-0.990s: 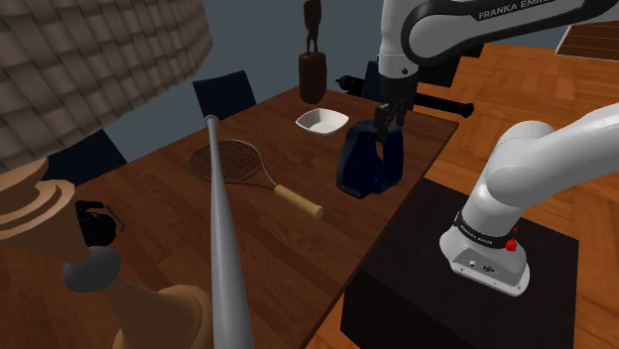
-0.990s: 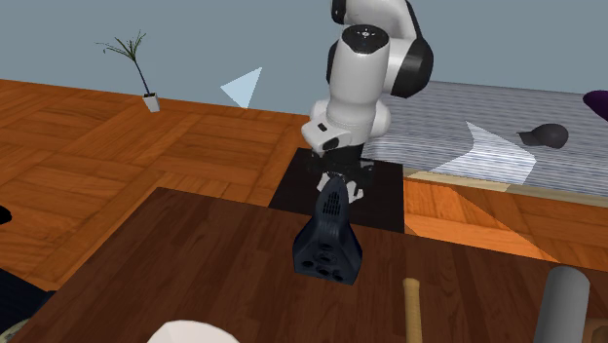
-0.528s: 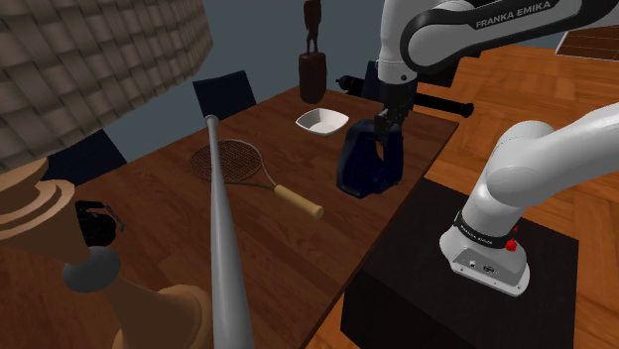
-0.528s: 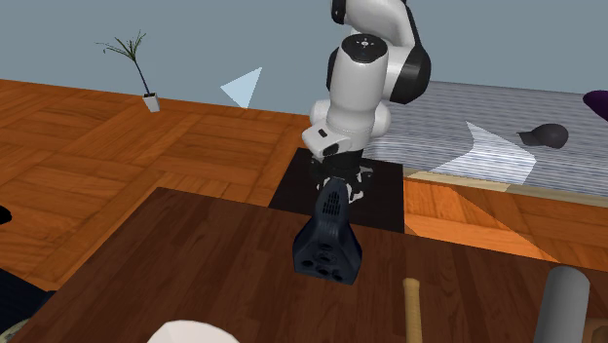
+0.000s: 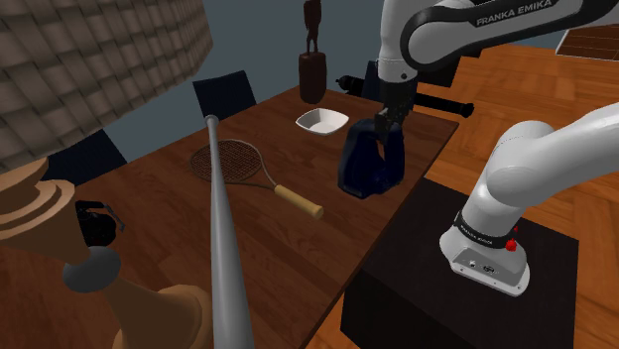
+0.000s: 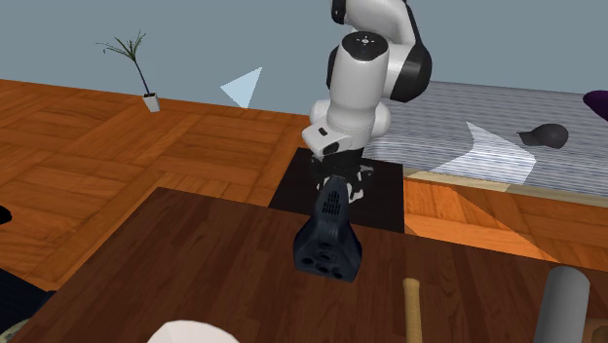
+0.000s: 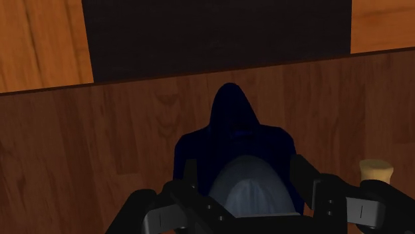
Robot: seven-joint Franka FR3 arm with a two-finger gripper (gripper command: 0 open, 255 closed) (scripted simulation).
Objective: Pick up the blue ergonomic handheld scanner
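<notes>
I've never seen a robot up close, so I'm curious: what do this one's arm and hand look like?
The arm is glossy white, built of rounded segments with dark bands at the joints. One dark band carries the lettering FRANKA EMIKA in white. Small red marks sit near its base. The hand is black and blocky, with silver-grey parts at the fingers. No loose cables can be seen.

Wood floor (image 6: 78, 136), grey-blue wall (image 6: 244, 39) — dk wood table (image 6: 195, 253)
</notes>
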